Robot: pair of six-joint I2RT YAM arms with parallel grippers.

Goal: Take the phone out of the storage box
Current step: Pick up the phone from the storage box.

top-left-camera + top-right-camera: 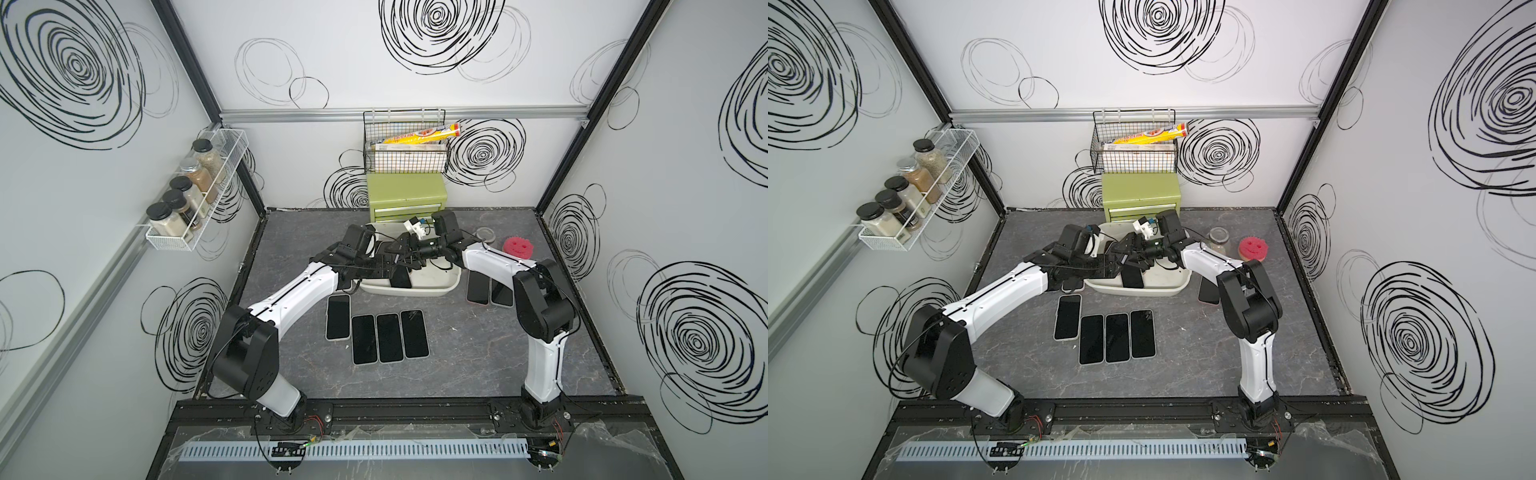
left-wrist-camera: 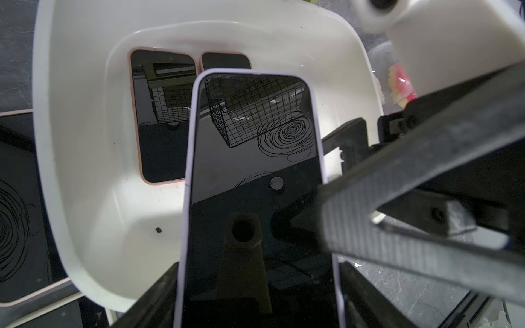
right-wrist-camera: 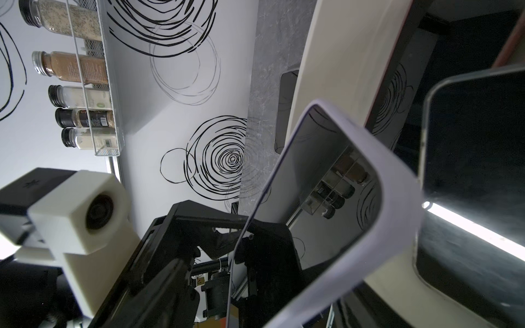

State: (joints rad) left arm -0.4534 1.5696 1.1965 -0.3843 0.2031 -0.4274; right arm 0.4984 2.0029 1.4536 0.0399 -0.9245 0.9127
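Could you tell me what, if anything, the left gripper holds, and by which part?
The left gripper holds the lilac-edged phone by its two long edges, near one end, over the storage box.

Storage box (image 1: 415,290) interior largely hidden in both top views, lavender phone (image 2: 255,159) end cut off, spice jar (image 1: 198,179) labels unreadable
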